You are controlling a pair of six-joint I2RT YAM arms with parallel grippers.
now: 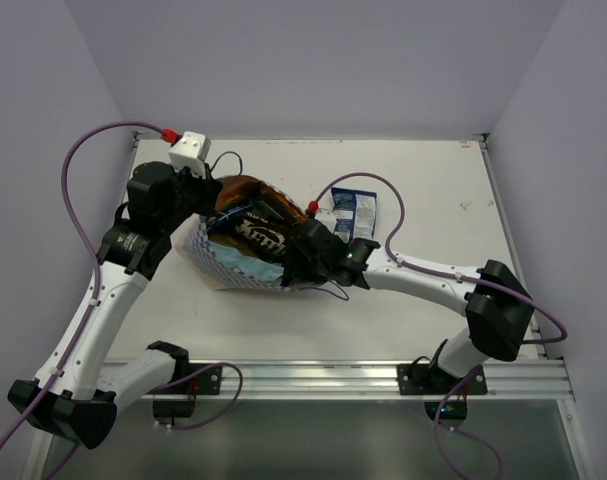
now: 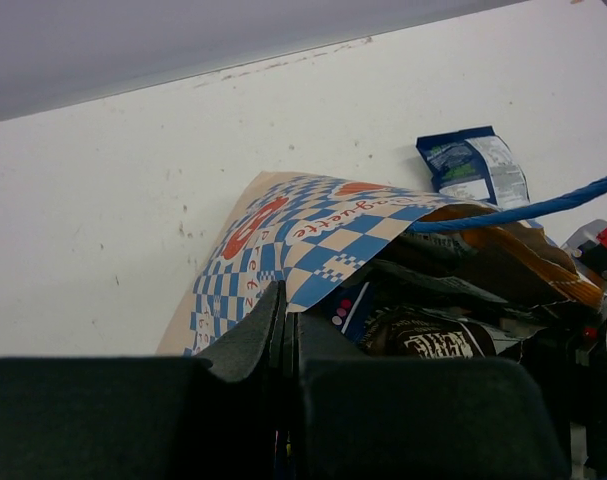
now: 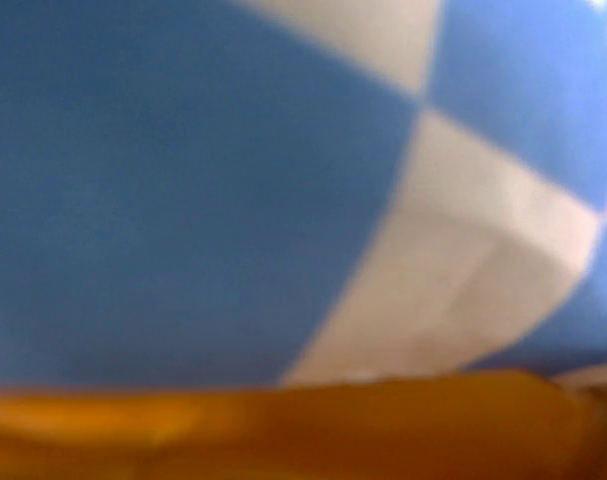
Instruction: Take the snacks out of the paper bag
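The blue-and-white checkered paper bag (image 2: 283, 235) sits open on the matte white table (image 2: 103, 200). Its creased upper lip is pinched between the pressed-together jaws of the left gripper (image 2: 287, 315). Just beyond those jaws a crinkly brown chip bag (image 2: 433, 338) fills the mouth, under a thin blue cord handle (image 2: 523, 211). Farther off lies a flat, glossy small blue packet (image 2: 473, 165). The right gripper (image 1: 293, 265) is at the bag's mouth, and I cannot tell how its jaws stand.
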